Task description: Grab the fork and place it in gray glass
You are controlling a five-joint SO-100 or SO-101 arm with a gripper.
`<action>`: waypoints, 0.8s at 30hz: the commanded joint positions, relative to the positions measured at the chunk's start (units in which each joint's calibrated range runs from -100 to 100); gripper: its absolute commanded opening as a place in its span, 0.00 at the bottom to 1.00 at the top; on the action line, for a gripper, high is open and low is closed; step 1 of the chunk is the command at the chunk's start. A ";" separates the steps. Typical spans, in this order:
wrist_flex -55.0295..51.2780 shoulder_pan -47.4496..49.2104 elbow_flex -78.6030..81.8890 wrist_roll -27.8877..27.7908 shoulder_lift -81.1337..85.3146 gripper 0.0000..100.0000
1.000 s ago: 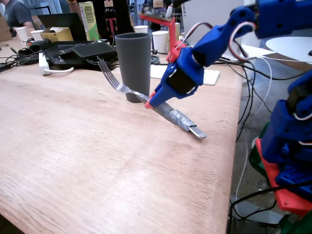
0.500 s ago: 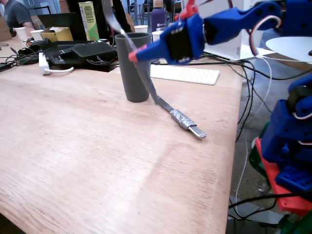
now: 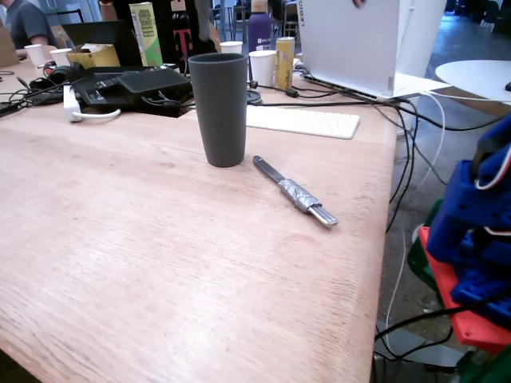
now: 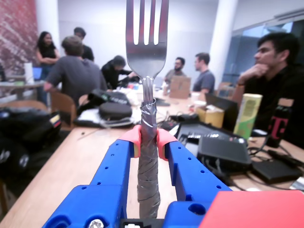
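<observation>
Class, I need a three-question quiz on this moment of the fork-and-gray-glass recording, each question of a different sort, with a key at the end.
1. True or false: in the wrist view the gripper is shut on the fork, tines pointing up.
2. Multiple choice: in the fixed view, what lies on the table just right of the gray glass? A) a spoon B) a tape-wrapped knife C) a white paper cup
3. Fill in: the red fingertips clamp the fork on its ____-wrapped handle.

Key: 1 true; 2 B; 3 tape.
</observation>
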State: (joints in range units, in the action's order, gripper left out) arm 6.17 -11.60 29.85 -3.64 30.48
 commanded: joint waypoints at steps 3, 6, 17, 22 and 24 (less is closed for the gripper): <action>0.89 -4.30 -19.42 0.05 -11.18 0.00; 0.97 -4.81 -26.12 -0.05 -16.76 0.00; 1.30 -17.67 -41.03 -0.39 -33.31 0.00; 0.89 -17.84 -41.03 0.00 -37.26 0.00; 0.81 -17.50 -41.03 0.00 -38.80 0.00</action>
State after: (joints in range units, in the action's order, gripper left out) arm 6.34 -29.26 -7.84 -3.83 -8.43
